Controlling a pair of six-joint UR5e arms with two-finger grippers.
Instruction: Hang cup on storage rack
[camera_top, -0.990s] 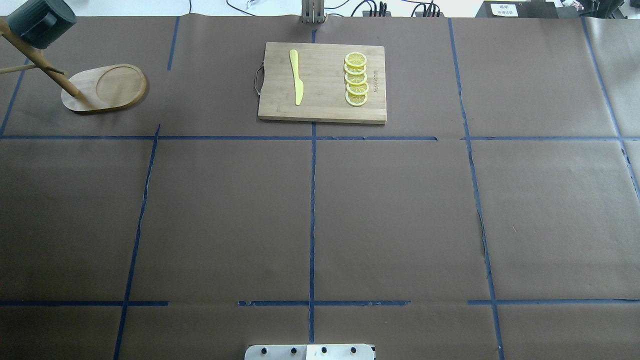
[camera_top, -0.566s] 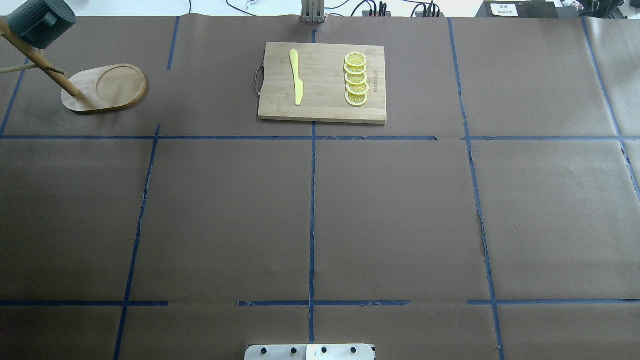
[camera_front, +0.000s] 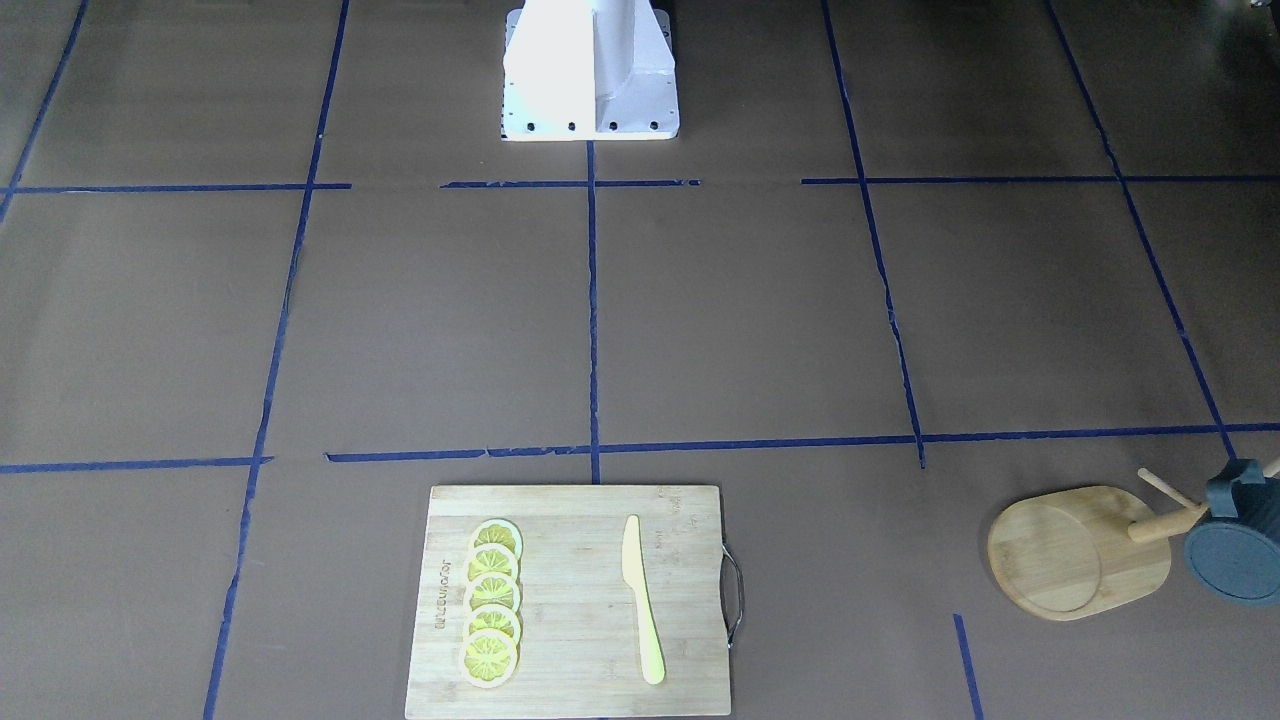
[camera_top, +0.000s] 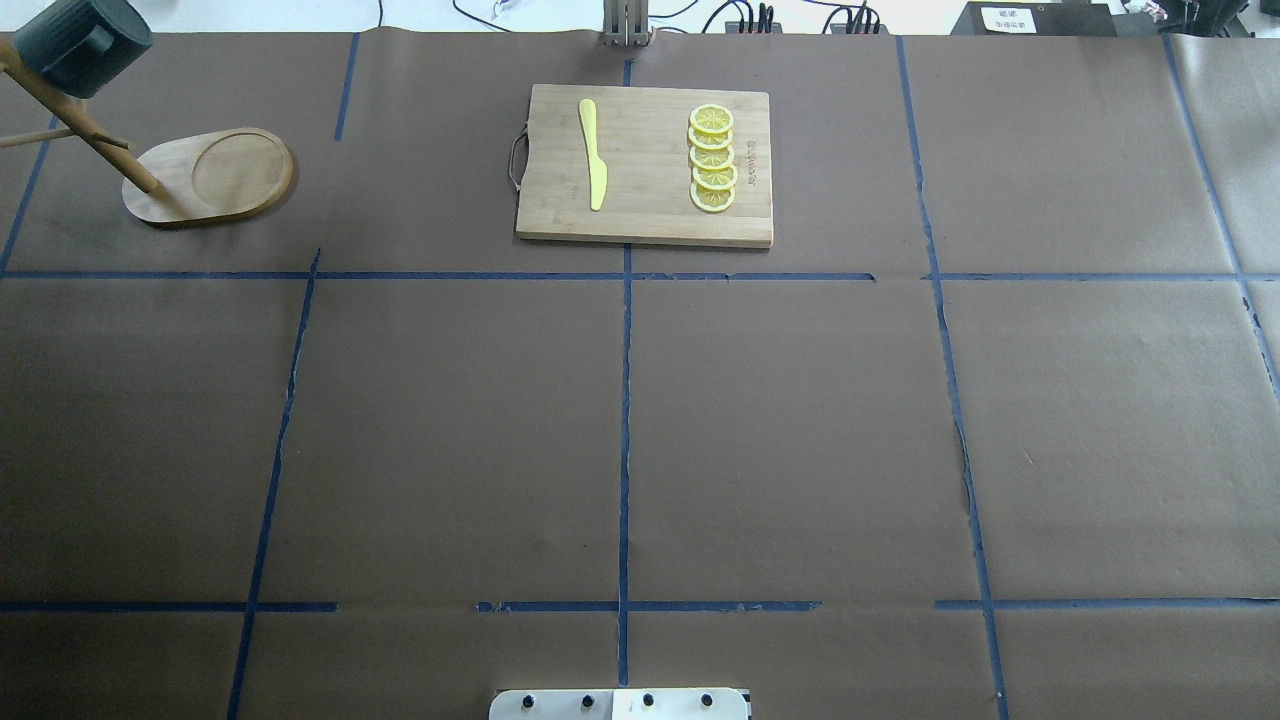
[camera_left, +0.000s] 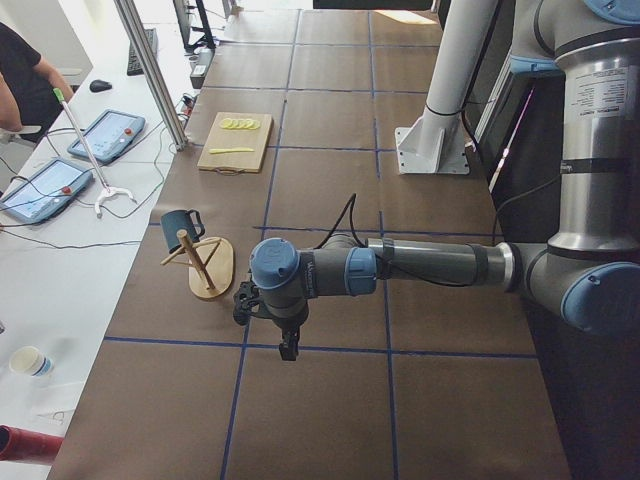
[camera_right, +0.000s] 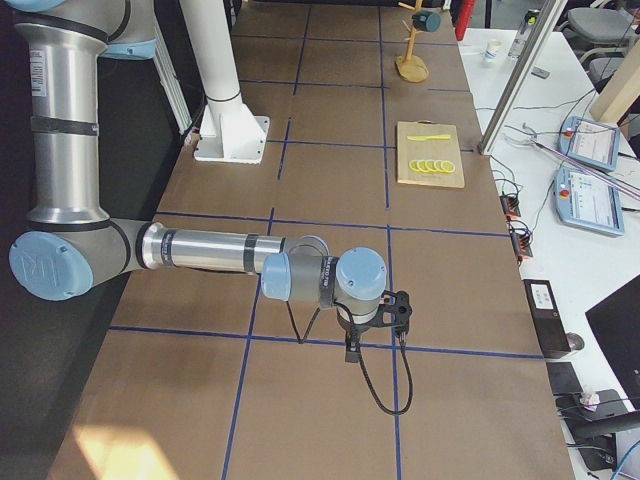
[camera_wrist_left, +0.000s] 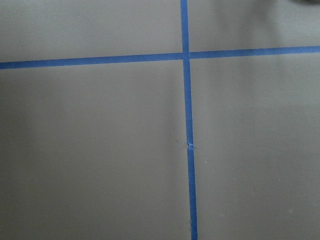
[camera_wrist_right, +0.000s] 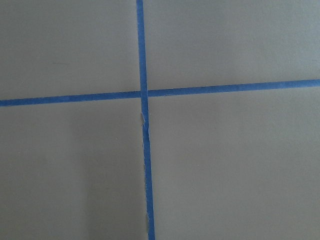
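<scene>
The cup (camera_top: 80, 45) hangs on the rack (camera_top: 215, 175) at about ten o'clock on the table (camera_top: 620, 420) in the overhead view, right at the far-left corner. No hand is touching it. From across the table its flat dark bottom (camera_front: 1240, 545) faces outward and its handle sits up against a peg. It appears to be carried by that loop alone, with the upward slant of the peg keeping it from sliding off. The body leans out past the post, to about ten o'clock of the wooden base (camera_front: 1075, 555), and that broad base probably keeps the stand from tipping. Both arms are held over the left and right ends of the table, well apart from the rack. The left gripper (camera_left: 288, 345) and right gripper (camera_right: 352, 352) show only in the side views, and both wrist cameras see nothing but brown paper and blue tape, so I cannot tell whether either is open or closed. At twelve o'clock a cutting board (camera_top: 645, 165) holds a yellow knife (camera_top: 593, 155) and a row of lemon slices (camera_top: 712, 158), unrelated to this job. The hanging looks finished.
</scene>
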